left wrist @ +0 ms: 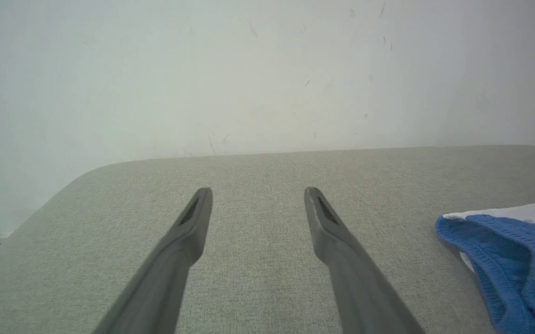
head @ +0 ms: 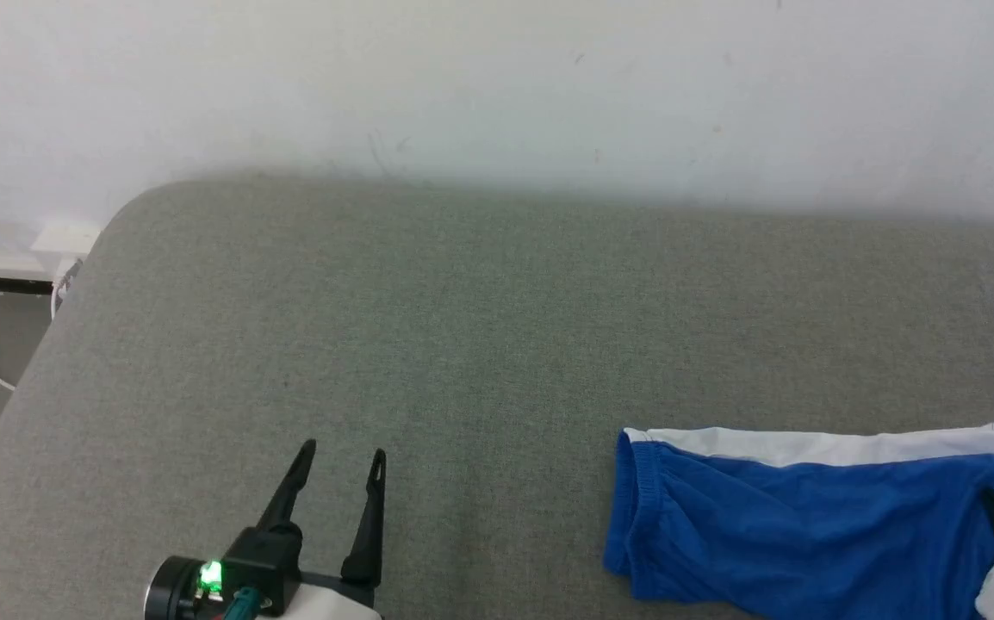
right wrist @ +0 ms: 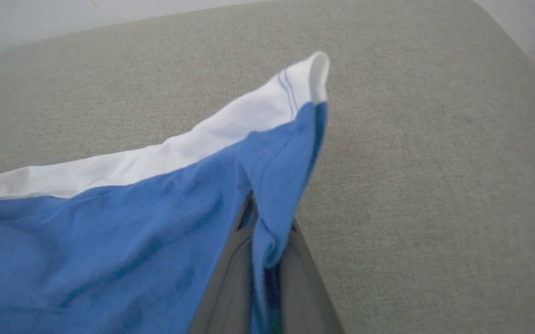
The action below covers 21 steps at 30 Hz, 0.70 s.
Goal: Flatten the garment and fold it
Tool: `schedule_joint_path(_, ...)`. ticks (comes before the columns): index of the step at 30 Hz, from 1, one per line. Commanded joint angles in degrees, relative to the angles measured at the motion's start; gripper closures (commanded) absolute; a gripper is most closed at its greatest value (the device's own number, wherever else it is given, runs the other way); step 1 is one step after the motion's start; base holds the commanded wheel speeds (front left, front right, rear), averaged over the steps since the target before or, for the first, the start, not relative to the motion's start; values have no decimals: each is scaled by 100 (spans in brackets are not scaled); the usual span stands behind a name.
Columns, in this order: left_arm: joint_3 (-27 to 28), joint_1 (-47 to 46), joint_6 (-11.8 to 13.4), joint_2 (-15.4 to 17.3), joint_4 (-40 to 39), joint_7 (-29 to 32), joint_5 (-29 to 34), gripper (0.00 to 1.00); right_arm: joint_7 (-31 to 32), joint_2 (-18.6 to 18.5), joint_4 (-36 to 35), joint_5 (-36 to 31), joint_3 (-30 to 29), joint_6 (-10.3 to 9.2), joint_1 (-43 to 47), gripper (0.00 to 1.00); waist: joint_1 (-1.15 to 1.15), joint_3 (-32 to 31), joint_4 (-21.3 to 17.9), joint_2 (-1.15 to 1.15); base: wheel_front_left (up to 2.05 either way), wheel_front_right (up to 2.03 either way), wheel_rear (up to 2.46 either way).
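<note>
While my right tool [right wrist: 263, 232] pinches a fold of the soft, light shorts [head: 790, 525] at lower right on the bench [head: 462, 327], my left tool [head: 342, 456] stands spread and I'd take the waistband [head: 626, 508].

The right gripper [right wrist: 267, 218] rises from the near edge, its two dark fingers [right wrist: 223, 287] pressed together on a pinched fold of the garment [right wrist: 110, 241]. The blue cloth drapes over the fingertips and hides them. From the grip the shorts spread to the left, lying wrinkled on the grey woven surface [right wrist: 411, 185]. A broad white band [right wrist: 165, 155] runs along their far edge. It ends in a lifted corner with two thin blue stitch lines. To the right the surface is bare. A pale wall [right wrist: 40, 18] shows beyond its far edge.
</note>
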Motion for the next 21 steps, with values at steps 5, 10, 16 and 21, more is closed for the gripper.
schedule_joint_path(5, 66, 167, -79, -34, 146, -27, 47, 0, 559, 231, -971, 280, 424, -4, 333, 100, 0, -147, -7, 0, 0, 0, 0)
schedule_joint_path(10, 23, 153, -177, -65, 305, -27, 44, 0, 1029, 538, -1721, 488, 904, -4, 404, 100, 0, -183, 89, 0, 0, 0, 0)
schedule_joint_path(16, 82, 135, -151, -102, 414, -27, 33, 0, 1270, 822, -2013, 663, 1461, -4, 267, 100, 0, -161, 293, 0, 0, 0, 0)
schedule_joint_path(21, 107, 106, -151, -128, 469, -27, 31, 0, 1191, 1047, -1723, 665, 1882, -4, 53, 100, 0, -85, 523, 0, 0, 0, 0)
